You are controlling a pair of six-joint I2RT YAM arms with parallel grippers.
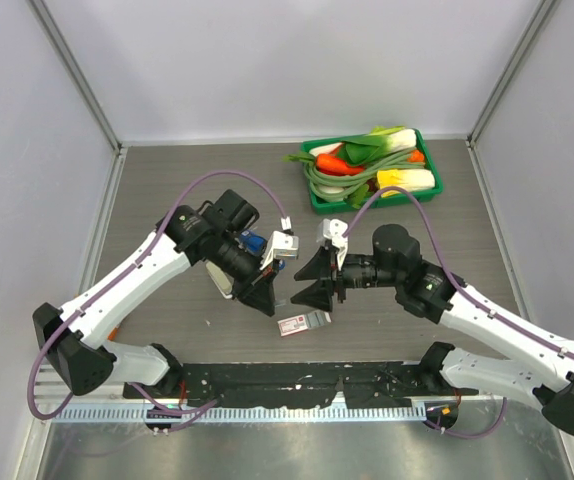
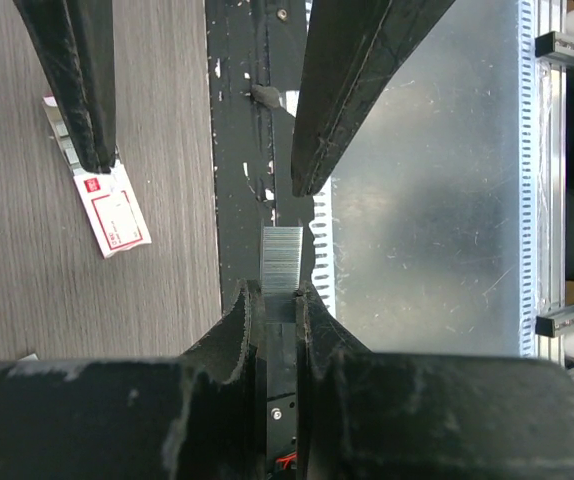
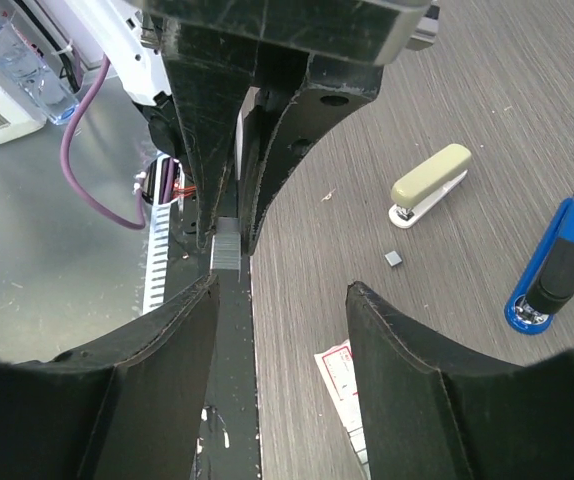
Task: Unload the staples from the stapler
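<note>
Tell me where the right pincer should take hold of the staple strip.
Probably best at the free end of the staple strip, which sticks out past the shut tips of the left pincer. Bring the open right pincer in head-on and close on the strip's two long sides.

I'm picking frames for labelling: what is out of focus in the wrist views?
Left wrist: the left fingers at the bottom edge are blurred, the staples sharp. Right wrist: the right fingers are soft, the stapler crisp.
</note>
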